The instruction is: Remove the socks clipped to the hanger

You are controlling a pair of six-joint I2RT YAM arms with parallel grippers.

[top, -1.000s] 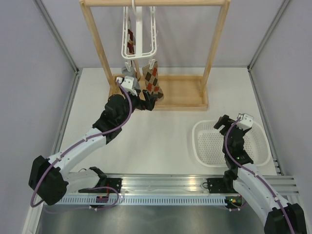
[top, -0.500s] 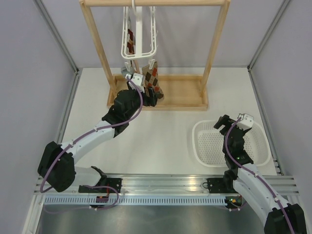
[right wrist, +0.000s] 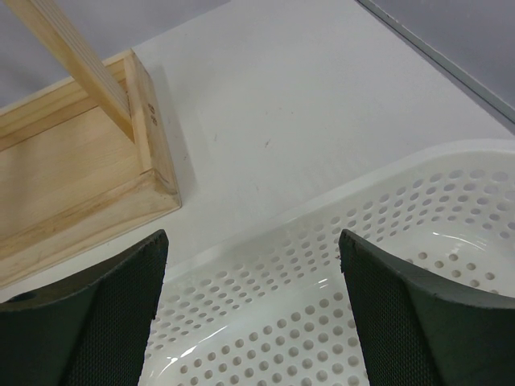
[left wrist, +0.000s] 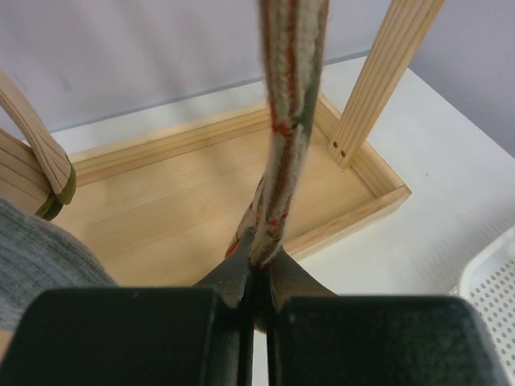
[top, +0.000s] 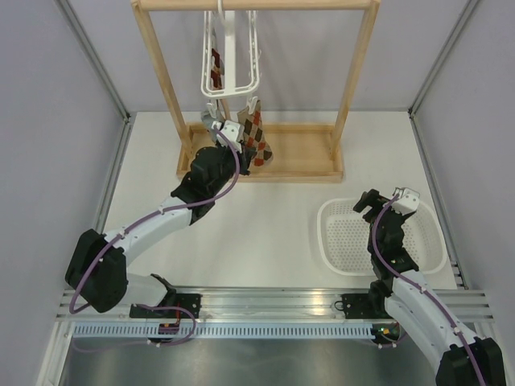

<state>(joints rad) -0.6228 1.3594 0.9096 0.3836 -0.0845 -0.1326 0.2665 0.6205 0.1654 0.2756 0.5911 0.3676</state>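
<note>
Left hand [left wrist: 256,281]: jaws, spread a second ago, now pressed together on lower end of argyle sock [left wrist: 286,121]. Grasp made, so pull off clip can follow. Sock hangs edge-on from hanger [top: 229,60] above rack [top: 302,157] base, with cream, brown, red weave, hanging straight; clip probably holding, not visible here. Grey sock [left wrist: 36,249] just beside. Right hand [right wrist: 253,310]: fingers spread, empty, over basket [right wrist: 418,185] on tabletop [right wrist: 306,96].

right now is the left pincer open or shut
Shut. In the left wrist view the left pincer is clamped on the lower end of the hanging argyle sock.
</note>
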